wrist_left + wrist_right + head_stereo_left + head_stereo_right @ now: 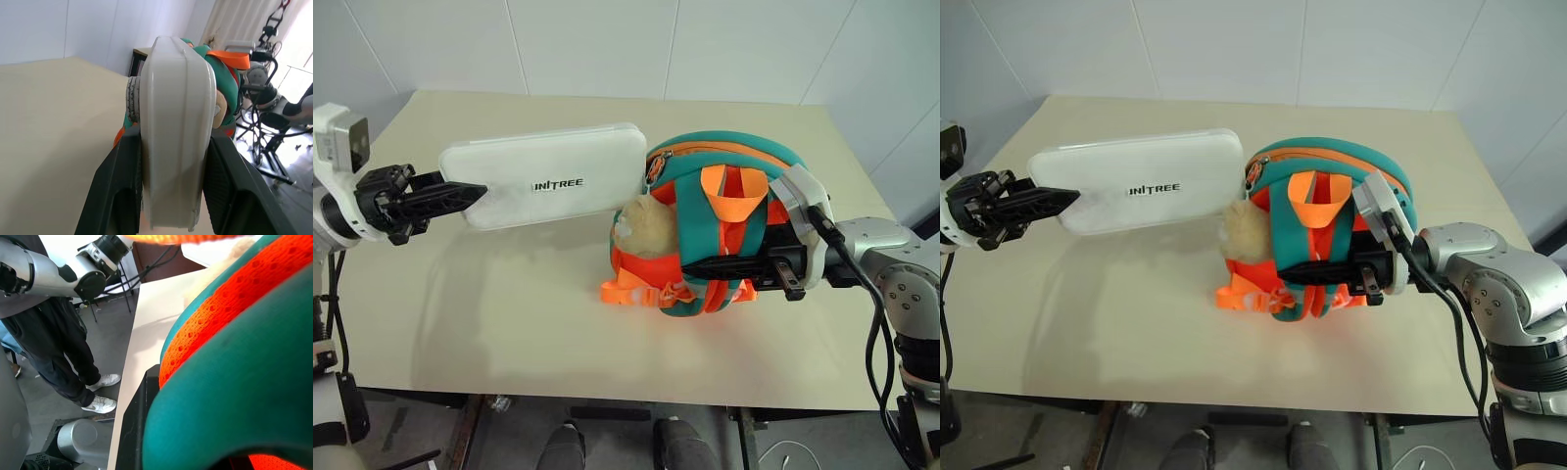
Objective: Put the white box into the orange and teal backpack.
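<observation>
One flat white rectangular box with rounded corners and dark lettering on its top face (pixel 548 176) is hanging in the air over the desk, held level by one short end, its far end reaching up to the open top of the bag. One small rounded orange fabric backpack with teal trim and straps (pixel 720 225) is standing on the desk, with a single beige fluffy plush (pixel 646 227) hanging at its front and orange webbing loops trailing onto the desk surface. The left tool (pixel 470 194) is clamping the box's short end, one black finger (pixel 122 191) pressing each broad face, so its jaws are standing partly apart around the thin case. The right tool (pixel 700 264) is pinching closed on the backpack's teal strap from the side. The pale beige desk (pixel 509 313) is carrying the one backpack, and white panelled walls (pixel 607 44) are rising behind it. In the right wrist view, a person in dark trousers and white trainers (pixel 73 357) is standing on the grey floor beside the desk.
</observation>
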